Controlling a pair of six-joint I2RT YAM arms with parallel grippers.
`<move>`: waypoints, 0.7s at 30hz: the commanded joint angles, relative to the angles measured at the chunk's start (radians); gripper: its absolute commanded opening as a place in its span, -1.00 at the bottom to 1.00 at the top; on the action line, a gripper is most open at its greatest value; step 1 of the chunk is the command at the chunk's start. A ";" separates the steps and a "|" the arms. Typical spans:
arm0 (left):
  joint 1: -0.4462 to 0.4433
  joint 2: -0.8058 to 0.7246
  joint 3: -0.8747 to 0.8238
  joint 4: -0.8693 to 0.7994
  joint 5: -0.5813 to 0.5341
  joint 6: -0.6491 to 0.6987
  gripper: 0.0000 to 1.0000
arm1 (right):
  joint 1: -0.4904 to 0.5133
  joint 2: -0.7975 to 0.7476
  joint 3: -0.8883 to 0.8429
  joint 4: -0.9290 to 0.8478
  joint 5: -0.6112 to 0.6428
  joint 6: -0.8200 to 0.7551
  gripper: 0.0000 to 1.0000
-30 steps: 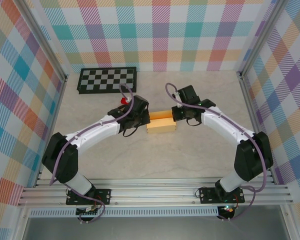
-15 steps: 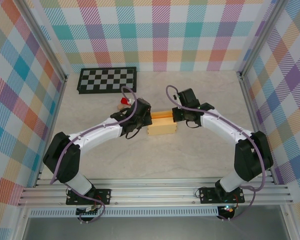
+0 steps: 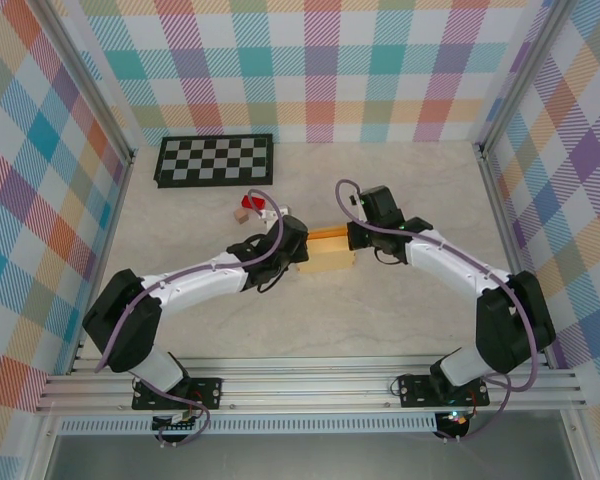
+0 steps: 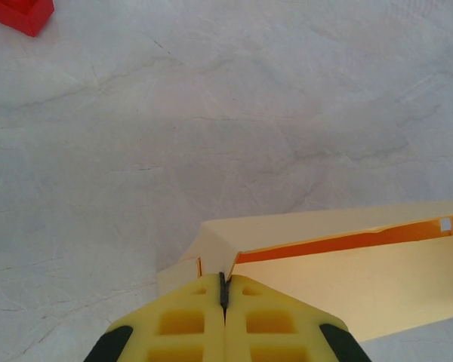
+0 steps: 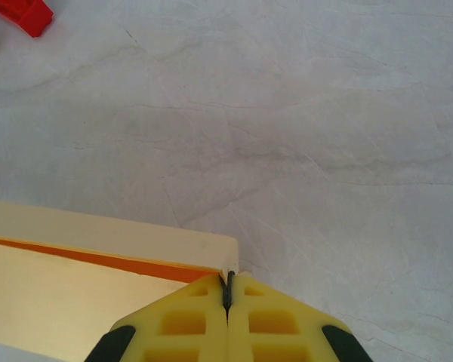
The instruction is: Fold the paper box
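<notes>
The paper box [image 3: 327, 254] is seen in the middle of the table [image 3: 400, 180], between the two arms and well apart from the checkerboard [image 3: 215, 159]. The left gripper [image 4: 224, 283] is clenched, its tips set against the box's left end. The right gripper [image 5: 228, 280] is likewise clenched at the right end. Whether cardboard is pinched between either pair of fingers cannot be told. A red block [image 3: 246, 204] is seen beyond the left gripper, apart from the box.

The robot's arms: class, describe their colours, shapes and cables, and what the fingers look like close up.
The left arm and right arm have white tubular links with bulky black joints. A mauve cable loops along each. The fingers are yellow blocks with rectangular recesses and black lower corners.
</notes>
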 commanded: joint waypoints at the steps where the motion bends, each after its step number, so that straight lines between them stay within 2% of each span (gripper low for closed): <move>1: -0.020 0.012 -0.044 -0.086 -0.003 -0.012 -1.00 | 0.007 -0.011 -0.058 -0.052 0.013 0.013 -1.00; 8: -0.020 0.013 -0.089 -0.054 -0.001 -0.020 -1.00 | 0.038 -0.051 -0.149 0.007 0.038 0.006 -1.00; 14: -0.020 0.002 -0.151 0.014 -0.007 -0.017 -1.00 | 0.108 -0.098 -0.260 0.111 0.087 0.028 -1.00; 21: -0.034 -0.027 -0.279 0.187 -0.034 0.038 -1.00 | 0.145 -0.130 -0.405 0.252 0.119 0.111 -1.00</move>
